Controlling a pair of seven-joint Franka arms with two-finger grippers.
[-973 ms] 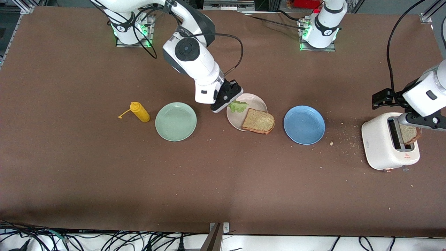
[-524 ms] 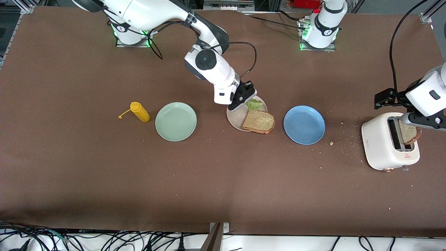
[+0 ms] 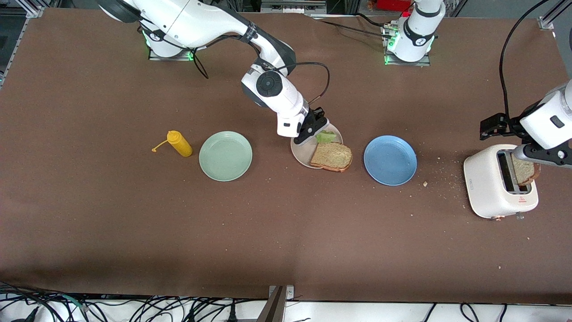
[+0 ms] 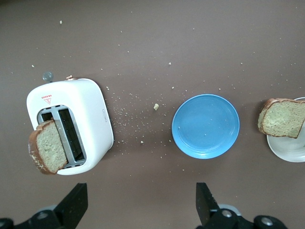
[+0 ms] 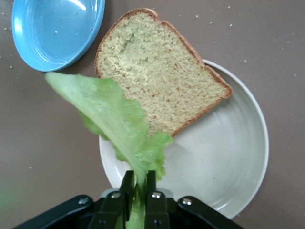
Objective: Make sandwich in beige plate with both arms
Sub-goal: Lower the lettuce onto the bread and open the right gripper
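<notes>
Green lettuce leaf [image 3: 326,136] is what you see pinched in the right gripper [image 3: 313,133], now hanging over the beige plate [image 3: 300,153]; a second ago that gripper was over the plate's rim toward the right arm's end of the desk, and it has since shifted across above the plate. Nothing else on the desk has moved. In the front view you can count three plates: the mint-green plate [image 3: 225,156], the beige one and the blue plate [image 3: 390,160], set in a row across the middle of the desk. One bread slice [image 3: 331,156] lies on the beige plate, overhanging its rim toward the blue plate. A second bread slice [image 3: 525,171] stands in the white toaster [image 3: 491,188] at the left arm's end of the desk. One yellow bottle [image 3: 179,143] lies beside the mint-green plate.

From the left wrist you see the left gripper [image 4: 141,205] over bare desk near the toaster [image 4: 90,114], its fingers [image 4: 75,202] spread wide and holding nothing; this arm waits. One slice [image 4: 47,147] leans out of the slot.

From the right wrist you see the right gripper [image 5: 138,187] with fingers nearly together, clamping the leaf's [image 5: 114,119] stem end, the leaf draping over the slice [image 5: 157,81] and plate [image 5: 228,171].
</notes>
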